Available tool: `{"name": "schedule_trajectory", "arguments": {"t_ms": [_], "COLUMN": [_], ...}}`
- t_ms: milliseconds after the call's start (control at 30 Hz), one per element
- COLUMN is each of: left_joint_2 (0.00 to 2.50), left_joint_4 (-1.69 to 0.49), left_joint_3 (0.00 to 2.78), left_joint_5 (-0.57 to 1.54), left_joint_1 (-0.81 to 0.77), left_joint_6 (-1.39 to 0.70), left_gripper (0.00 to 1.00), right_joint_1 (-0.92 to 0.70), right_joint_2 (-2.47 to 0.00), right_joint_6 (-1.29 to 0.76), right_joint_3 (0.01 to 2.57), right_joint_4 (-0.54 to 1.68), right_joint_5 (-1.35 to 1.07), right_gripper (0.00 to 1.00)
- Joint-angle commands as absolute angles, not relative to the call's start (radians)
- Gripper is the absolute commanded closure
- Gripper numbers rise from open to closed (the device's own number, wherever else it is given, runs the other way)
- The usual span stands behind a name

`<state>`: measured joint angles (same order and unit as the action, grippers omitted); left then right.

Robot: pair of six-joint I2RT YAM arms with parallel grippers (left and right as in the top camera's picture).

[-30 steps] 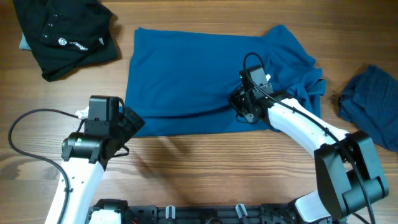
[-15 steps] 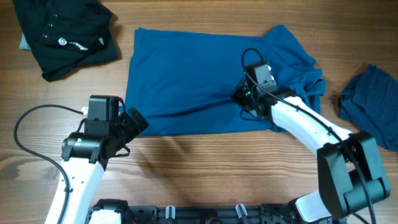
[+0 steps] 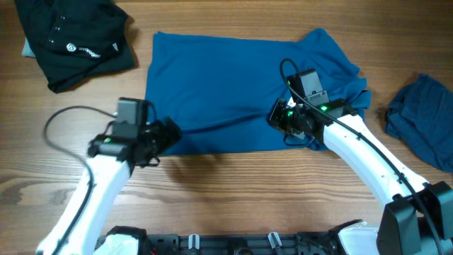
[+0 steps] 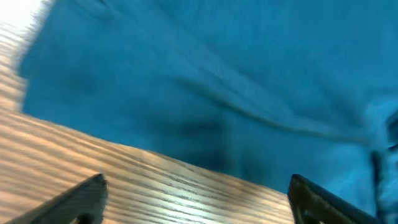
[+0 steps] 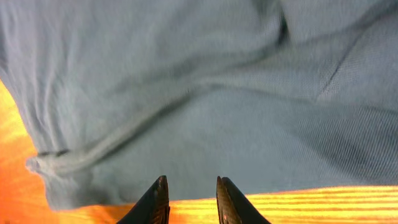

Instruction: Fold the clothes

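Observation:
The mid-blue T-shirt of the clothes lies spread across the middle of the table, its right side bunched into folds. A darker blue garment is crumpled at the right edge. My left gripper is at the shirt's lower left hem. In the left wrist view its jaws stand wide open over bare wood, with the shirt just ahead. My right gripper hovers over the shirt's lower right part. Its fingers stand a narrow gap apart with nothing between them, above the hem.
A black garment with a small white logo lies heaped at the back left corner. Bare wooden table runs along the front, between the shirt's hem and the arm bases.
My left arm has swung right, bringing its gripper up to the shirt's lower left hem. The right gripper has shifted slightly right, and its fingers have parted a little.

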<state>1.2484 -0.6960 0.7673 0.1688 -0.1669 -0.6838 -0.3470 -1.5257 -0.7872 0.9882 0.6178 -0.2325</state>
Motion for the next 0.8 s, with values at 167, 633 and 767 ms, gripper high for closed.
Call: {"name": "schedule_trajectory", "arguments": {"t_ms": [167,633,767], "left_joint_2": [1.46,1.611,1.631], "left_joint_4": [-0.547,-0.391,-0.377], "left_joint_3": [0.782,0.782,0.782], "left_joint_5": [0.193,0.107,0.107], "left_joint_1": [-0.284,-0.25,-0.215], "left_joint_6": [-0.682,-0.719,-0.718], "left_gripper": [0.72,0.96,0.96], "right_joint_1": [-0.35,-0.35,-0.35], "right_joint_2": [-1.522,-1.532,-1.534], "right_joint_6": [-0.759,-0.758,-0.759], "right_joint_3": [0.943,0.941,0.941], "right_joint_4": [0.624,0.633,0.633], "right_joint_5": [-0.263,-0.263,-0.263], "right_gripper": [0.71,0.71,0.71]}}
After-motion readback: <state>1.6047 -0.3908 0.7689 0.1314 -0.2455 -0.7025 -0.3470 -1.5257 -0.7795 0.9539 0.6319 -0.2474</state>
